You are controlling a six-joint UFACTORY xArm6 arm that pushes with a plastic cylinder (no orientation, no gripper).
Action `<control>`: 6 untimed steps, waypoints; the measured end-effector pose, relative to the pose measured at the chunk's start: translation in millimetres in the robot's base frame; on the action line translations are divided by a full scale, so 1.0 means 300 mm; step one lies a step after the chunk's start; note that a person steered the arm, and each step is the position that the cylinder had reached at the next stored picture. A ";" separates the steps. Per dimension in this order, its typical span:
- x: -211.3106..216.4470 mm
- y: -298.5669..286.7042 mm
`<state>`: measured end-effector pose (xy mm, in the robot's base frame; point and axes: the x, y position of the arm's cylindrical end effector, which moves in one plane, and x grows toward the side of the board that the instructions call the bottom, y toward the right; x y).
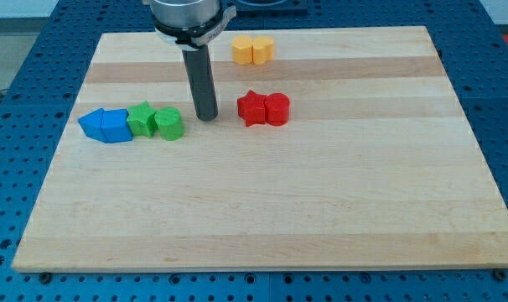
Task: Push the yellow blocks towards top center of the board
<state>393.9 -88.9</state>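
Two yellow blocks (pixel 252 49) sit touching each other near the view's top centre of the wooden board (pixel 262 210); one looks heart-like, the other hexagonal. My tip (pixel 206 117) rests on the board below and to the left of them, well apart. It stands between a green block (pixel 168 123) on its left and a red star block (pixel 251 108) on its right, touching neither.
A red round block (pixel 277 109) touches the red star's right side. A green star block (pixel 142 118) and two blue blocks (pixel 105 125) form a row with the green block at the view's left. The board's top edge lies just above the yellow blocks.
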 end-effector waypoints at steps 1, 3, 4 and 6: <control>-0.002 0.000; -0.279 -0.012; -0.306 -0.012; -0.417 -0.001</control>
